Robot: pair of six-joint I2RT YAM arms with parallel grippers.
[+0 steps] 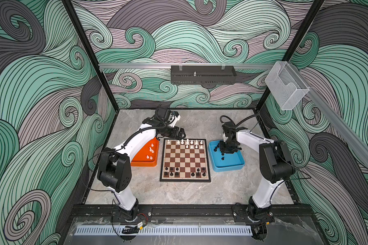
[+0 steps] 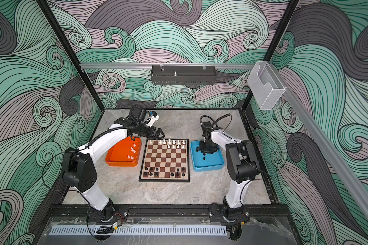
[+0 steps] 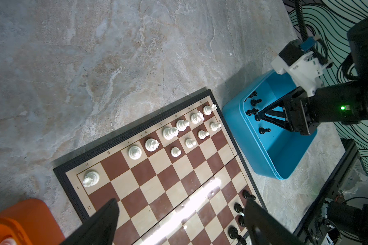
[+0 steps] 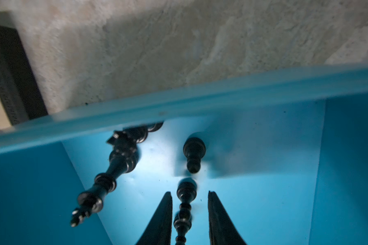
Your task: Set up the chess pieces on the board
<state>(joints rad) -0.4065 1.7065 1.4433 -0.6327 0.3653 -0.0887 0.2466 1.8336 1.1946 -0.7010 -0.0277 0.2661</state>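
Shows, in both top views, the board [image 1: 185, 159] at mid-frame on a grey desk [image 1: 179, 191], partly set: white pieces [image 1: 187, 146] along its upper two rows, black pieces [image 1: 171, 169] in two clusters along its lower rows, with a gap between. Flanks it with an orange tray [image 1: 145, 164] at left, holding loose white pieces, and a blue tray [image 1: 227, 168] at right, holding loose black ones.

Looks to be mid-pick, with the catch bound for the lower rows. Dips the right tool [image 4: 189, 193] into the blue tray. Straddles, in the right wrist view, a slim black piece [image 4: 185, 191] lying on the tray floor at lower centre, jaws set narrow, a sliver of blue on each side; not clamped yet, as far as can be told. Leaves a king [image 4: 106, 180] at lower left and a pawn [image 4: 193, 152] just above, both clear of the jaws.

Holds the left tool [image 3: 181, 201] spread wide and empty above the board's upper left edge, touching nothing.

Calls next for closing the last gap, gripping gently on so thin a stem, lifting clear of the tray wall, then carrying across to an empty square at lower centre of the board.
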